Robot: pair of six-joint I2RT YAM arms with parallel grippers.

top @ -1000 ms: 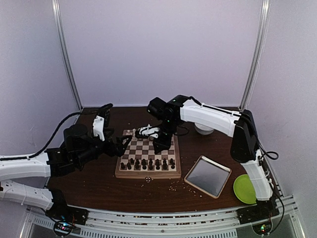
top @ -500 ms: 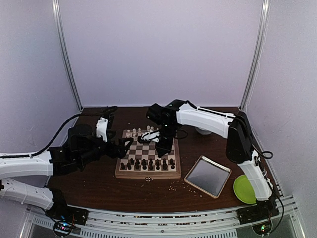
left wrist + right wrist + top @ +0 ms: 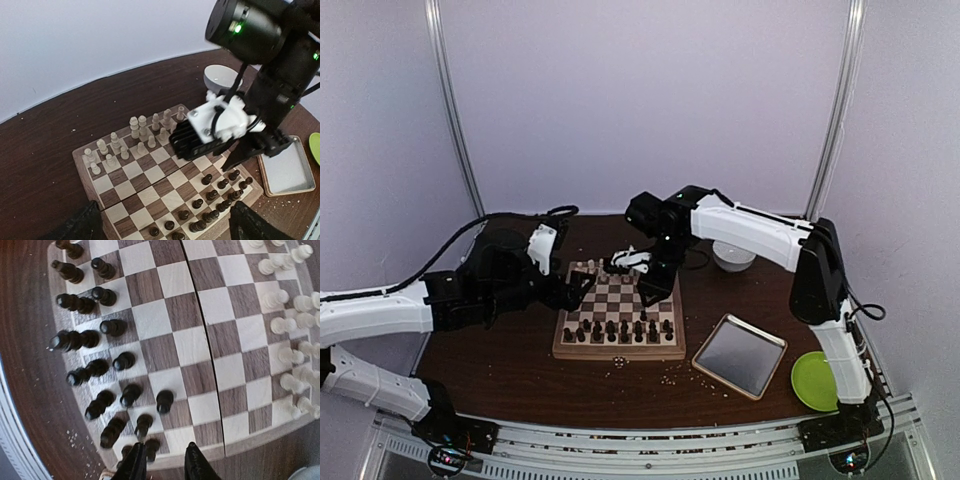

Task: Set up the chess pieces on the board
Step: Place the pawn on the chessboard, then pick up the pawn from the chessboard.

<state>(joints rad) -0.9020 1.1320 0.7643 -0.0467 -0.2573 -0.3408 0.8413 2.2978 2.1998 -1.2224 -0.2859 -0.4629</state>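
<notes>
On the counter: the chessboard (image 3: 617, 302) lies flat between my two arms, its rows running left to right in the overhead view.
Fold seam: from the right wrist camera it runs across the middle of the chessboard (image 3: 186, 342), parallel to the two camps.
Dark pieces (image 3: 620, 328): two rows along the near edge. From the left wrist camera the dark pieces (image 3: 216, 199) stand upright with their long axes vertical. A few look uneven in their squares.
Cream pieces (image 3: 596, 268): lined up along the far edge, also upright (image 3: 136, 134).
Right pincer (image 3: 165, 462): pointing down over the board's right-hand rim, on the dark side of the seam. Its fingers are slightly apart and I see nothing gripped between them.
Left pincer (image 3: 165, 216): reaching in from the left, low over the board's left edge. Its fingers are spread wide with nothing between them.
Off the board: a metal tray (image 3: 740, 355), a green plate (image 3: 813, 381) and a white bowl (image 3: 732, 257) sit to the right, and crumbs (image 3: 670, 376) are scattered in front.
</notes>
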